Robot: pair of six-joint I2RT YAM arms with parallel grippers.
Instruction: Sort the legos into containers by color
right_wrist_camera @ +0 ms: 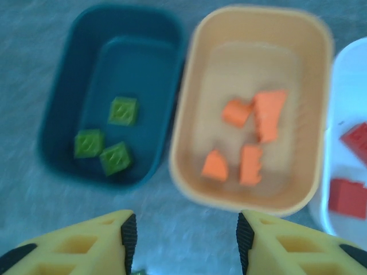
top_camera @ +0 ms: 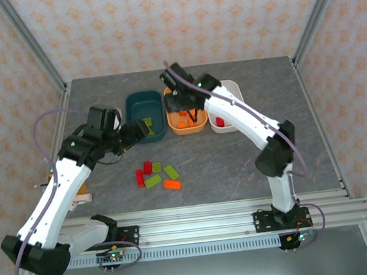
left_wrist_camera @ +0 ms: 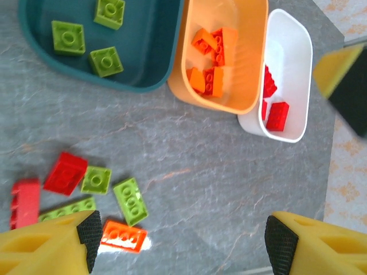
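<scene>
Three containers stand in a row at the back of the table: a dark teal tub (top_camera: 142, 109) with three green legos (left_wrist_camera: 105, 61), an orange tub (top_camera: 187, 120) with several orange legos (right_wrist_camera: 257, 116), and a white tub (top_camera: 229, 92) with red legos (left_wrist_camera: 277, 115). Loose legos lie in the table's middle: two red (left_wrist_camera: 66, 172), three green (left_wrist_camera: 131, 200) and one orange (left_wrist_camera: 121, 236). My left gripper (left_wrist_camera: 184, 247) hangs open above the teal tub's near edge, just beyond that loose group, nothing between its fingers. My right gripper (right_wrist_camera: 187, 238) is open and empty, hovering over the orange tub.
Aluminium rails (top_camera: 199, 224) run along the near edge, where both arm bases are bolted. Slanted frame posts (top_camera: 29, 42) flank the table. A small pale object (top_camera: 82, 199) lies by the left edge. The right arm's forearm (top_camera: 247, 121) crosses over the white tub.
</scene>
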